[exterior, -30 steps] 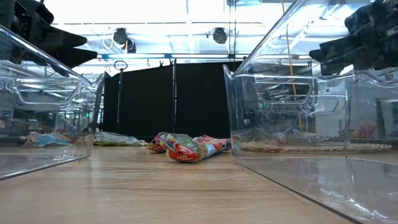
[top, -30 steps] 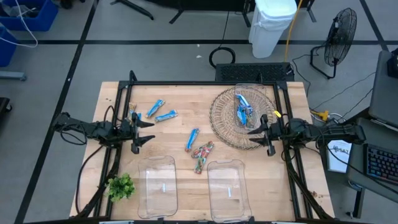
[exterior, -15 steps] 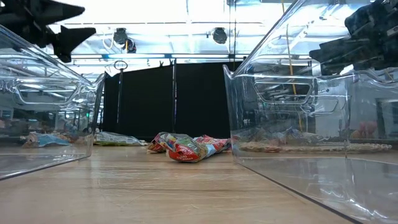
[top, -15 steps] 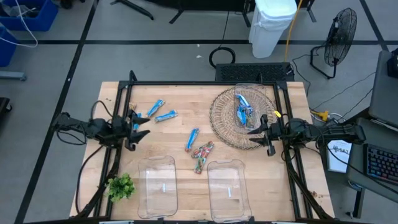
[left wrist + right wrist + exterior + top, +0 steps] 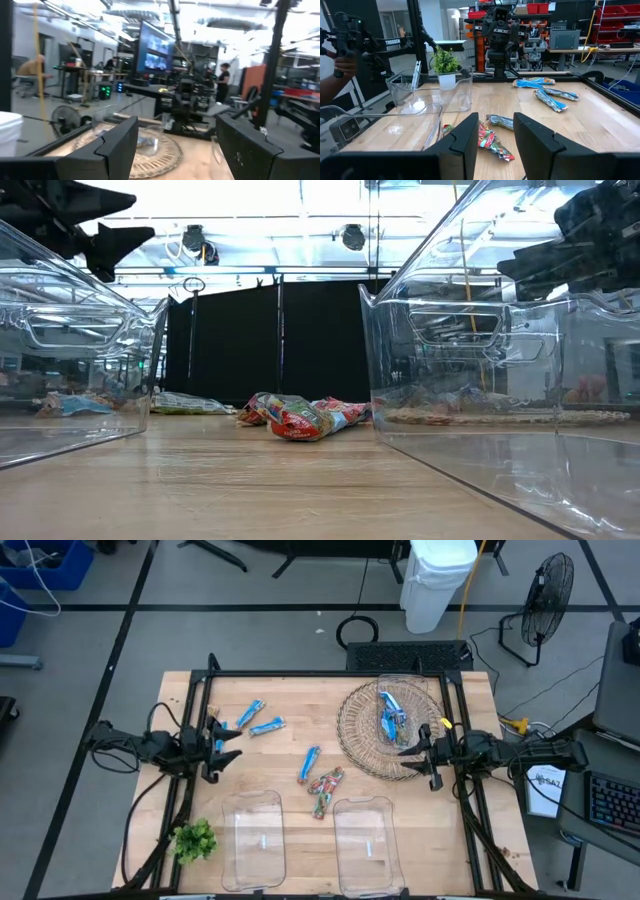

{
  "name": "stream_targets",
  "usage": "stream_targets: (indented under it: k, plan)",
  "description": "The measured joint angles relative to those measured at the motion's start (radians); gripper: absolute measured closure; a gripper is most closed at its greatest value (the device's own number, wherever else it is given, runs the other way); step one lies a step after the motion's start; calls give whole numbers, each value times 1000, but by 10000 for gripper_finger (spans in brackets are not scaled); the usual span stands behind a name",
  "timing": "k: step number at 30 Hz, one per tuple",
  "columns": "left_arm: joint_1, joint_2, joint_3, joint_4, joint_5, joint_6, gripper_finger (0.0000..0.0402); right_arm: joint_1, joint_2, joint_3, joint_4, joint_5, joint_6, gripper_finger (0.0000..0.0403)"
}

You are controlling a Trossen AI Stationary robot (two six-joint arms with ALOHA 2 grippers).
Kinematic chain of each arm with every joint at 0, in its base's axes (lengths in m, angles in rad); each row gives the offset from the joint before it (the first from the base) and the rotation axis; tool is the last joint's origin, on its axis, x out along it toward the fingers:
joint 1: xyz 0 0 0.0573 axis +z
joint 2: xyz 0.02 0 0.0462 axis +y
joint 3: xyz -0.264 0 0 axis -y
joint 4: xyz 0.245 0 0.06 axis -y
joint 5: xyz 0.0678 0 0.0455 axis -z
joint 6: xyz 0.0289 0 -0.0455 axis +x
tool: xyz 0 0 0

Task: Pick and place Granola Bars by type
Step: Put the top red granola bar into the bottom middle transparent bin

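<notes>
Since a second ago the left gripper (image 5: pixel 226 743) has risen a little, fingers apart and holding nothing; the right gripper (image 5: pixel 414 751) has not moved, hanging open over the near rim of the wicker tray (image 5: pixel 360 730). Two blue bars (image 5: pixel 258 719) lie side by side just beyond the left gripper, long axes slanting up to the right. A third blue bar (image 5: pixel 309 764) lies mid-table, near upright, beside the multicoloured bars (image 5: pixel 325 789). More blue bars (image 5: pixel 391 715) lie on the tray. Both clear bins (image 5: pixel 254 840) sit at the front edge.
</notes>
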Motion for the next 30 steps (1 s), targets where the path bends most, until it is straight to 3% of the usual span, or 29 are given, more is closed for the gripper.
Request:
stream_targets:
  k: [2,6,10,15,21,30]
  plan:
    - [0,0,0,10,0,6,135,0,0,0,0,0,0,289]
    - [0,0,0,4,-123,28,135,0,0,0,0,0,0,289]
    - [13,29,1,-6,-131,38,135,0,0,0,0,0,0,289]
    - [69,162,88,-82,-129,-150,135,0,0,0,0,0,0,289]
    - [155,547,351,-327,-97,-459,135,0,0,0,0,0,0,289]
    - [277,1212,883,-726,139,-532,135,0,0,0,0,0,0,289]
